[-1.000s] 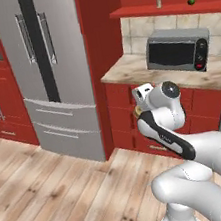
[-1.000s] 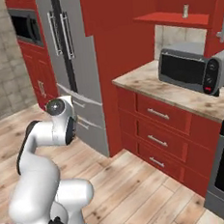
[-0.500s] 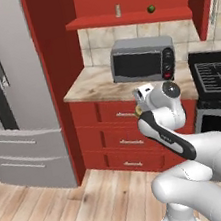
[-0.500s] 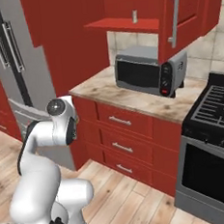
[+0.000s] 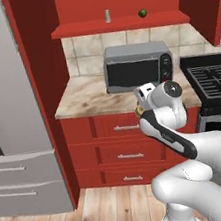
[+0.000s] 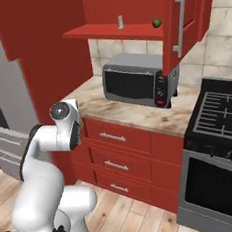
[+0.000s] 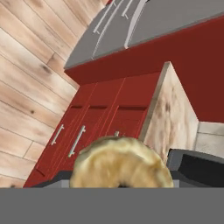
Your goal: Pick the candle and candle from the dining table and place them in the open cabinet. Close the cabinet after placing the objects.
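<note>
We've got the squat gold candle (image 7: pixel 121 162) pinched in the gripper (image 5: pixel 140 102)
Probably light, stiff, waxy-slick; we'd squeeze its round sides mid-height. The cabinet (image 5: pixel 119 24) shelf sits up above the gripper.

candles: 2 (image 5: pixel 107 15) (image 5: pixel 142 13) | microwave (image 5: pixel 138 72): 1 | drawers (image 5: pixel 125 128): 3 | stove (image 6: pixel 219 123): 1 | fridge (image 5: pixel 11 123): 1

wood floor (image 5: pixel 105 209), grey fridge (image 5: pixel 8 123), maybe tiled wall (image 5: pixel 85 48)
</note>
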### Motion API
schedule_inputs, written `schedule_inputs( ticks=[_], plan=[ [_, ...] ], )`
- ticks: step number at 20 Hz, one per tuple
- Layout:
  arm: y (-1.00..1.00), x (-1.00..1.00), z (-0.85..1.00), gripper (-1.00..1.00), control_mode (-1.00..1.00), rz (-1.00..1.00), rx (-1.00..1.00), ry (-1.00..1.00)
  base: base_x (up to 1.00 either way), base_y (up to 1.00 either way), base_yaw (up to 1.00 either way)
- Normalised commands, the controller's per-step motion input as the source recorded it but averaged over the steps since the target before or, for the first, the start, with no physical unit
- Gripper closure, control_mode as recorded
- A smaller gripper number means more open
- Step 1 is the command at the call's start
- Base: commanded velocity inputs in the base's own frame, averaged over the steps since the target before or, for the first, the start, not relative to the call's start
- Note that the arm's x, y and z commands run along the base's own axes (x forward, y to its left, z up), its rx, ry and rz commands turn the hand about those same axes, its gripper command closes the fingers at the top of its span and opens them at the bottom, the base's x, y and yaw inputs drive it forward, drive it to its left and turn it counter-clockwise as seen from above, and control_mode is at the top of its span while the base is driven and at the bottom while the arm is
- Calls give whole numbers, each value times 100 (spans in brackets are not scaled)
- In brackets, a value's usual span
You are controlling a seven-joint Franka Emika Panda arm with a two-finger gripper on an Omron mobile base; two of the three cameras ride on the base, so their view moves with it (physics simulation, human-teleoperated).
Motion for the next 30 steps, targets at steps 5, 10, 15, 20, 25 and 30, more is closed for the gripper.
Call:
schedule_inputs(
  ticks=[5,10,15,20,25,30],
  plan=[
    [0,0,0,100,100,0,0,0,53,18,-27],
    [0,0,0,100,100,0,0,0,52,15,-26],
    [0,0,0,100,100,0,0,0,42,18,-25],
    [0,0,0,100,100,0,0,0,26,34,-17],
    [0,0,0,100,100,0,0,0,28,48,-14],
    [0,0,0,100,100,0,0,0,33,43,-11]
  ],
)
